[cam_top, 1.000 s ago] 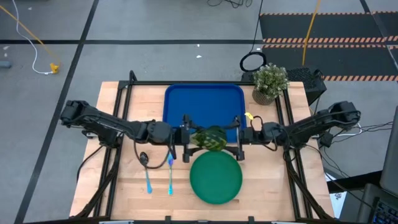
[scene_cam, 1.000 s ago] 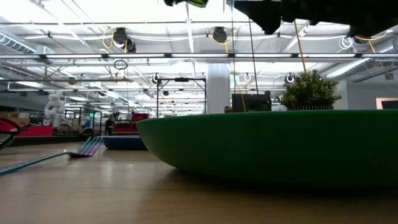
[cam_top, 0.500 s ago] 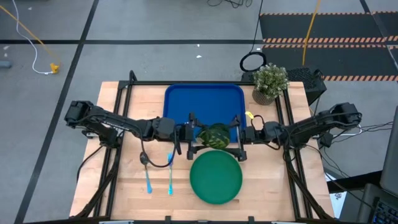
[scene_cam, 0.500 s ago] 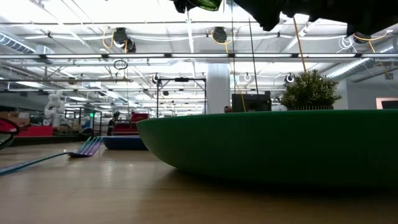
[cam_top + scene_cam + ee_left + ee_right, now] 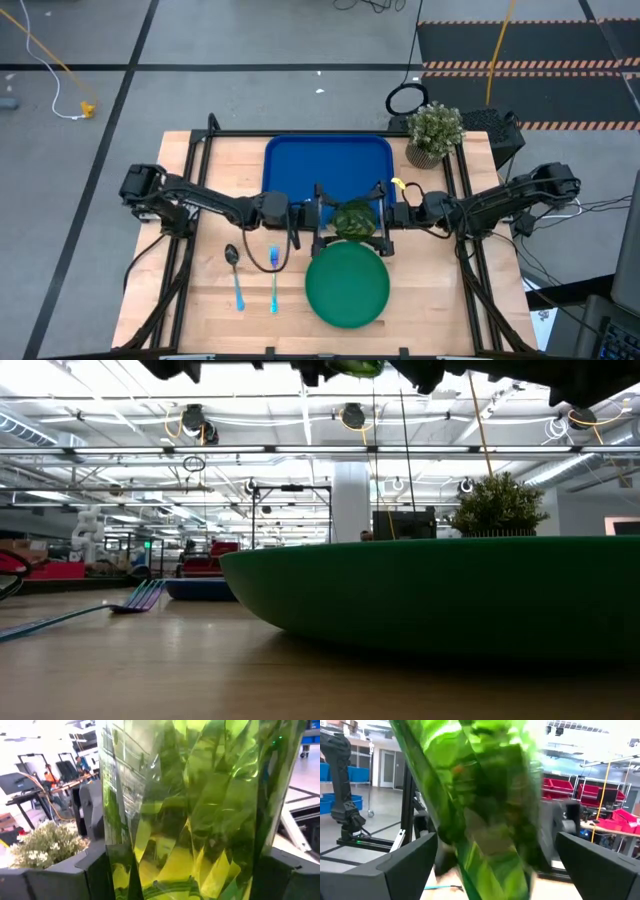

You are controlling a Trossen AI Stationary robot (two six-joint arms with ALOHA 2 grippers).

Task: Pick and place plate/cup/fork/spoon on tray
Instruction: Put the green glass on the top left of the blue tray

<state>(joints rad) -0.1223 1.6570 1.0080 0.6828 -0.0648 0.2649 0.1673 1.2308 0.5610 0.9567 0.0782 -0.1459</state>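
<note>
A wooden worktop (image 5: 200, 290) in a black frame stands on a grey workshop floor, with a potted plant (image 5: 434, 130) at its far right corner

Over the last second the cup (image 5: 352, 219) has travelled rightward in the air, from near the left hand's side of the gap to close against the right hand (image 5: 381, 222). The left arm has stretched out across the worktop to bring it there, while the right arm has barely shifted. This reads as a hand-over in mid-air, so the cup is not yet on the tray (image 5: 300, 160)

The left hand (image 5: 322, 222) grasps the cup, which fills its wrist view between the dark fingers (image 5: 100, 875). The right hand is spread wide with the cup between its fingers (image 5: 405, 862); whether they touch it I cannot tell

Just below both hands, on the near side, the plate (image 5: 347, 285) lies on the worktop. Off to the left hand's side, back beneath its arm, the spoon (image 5: 232, 265) and fork (image 5: 274, 280) lie side by side, untouched. Just beyond the hands lies the tray, its near edge under the cup, nothing seen on it
</note>
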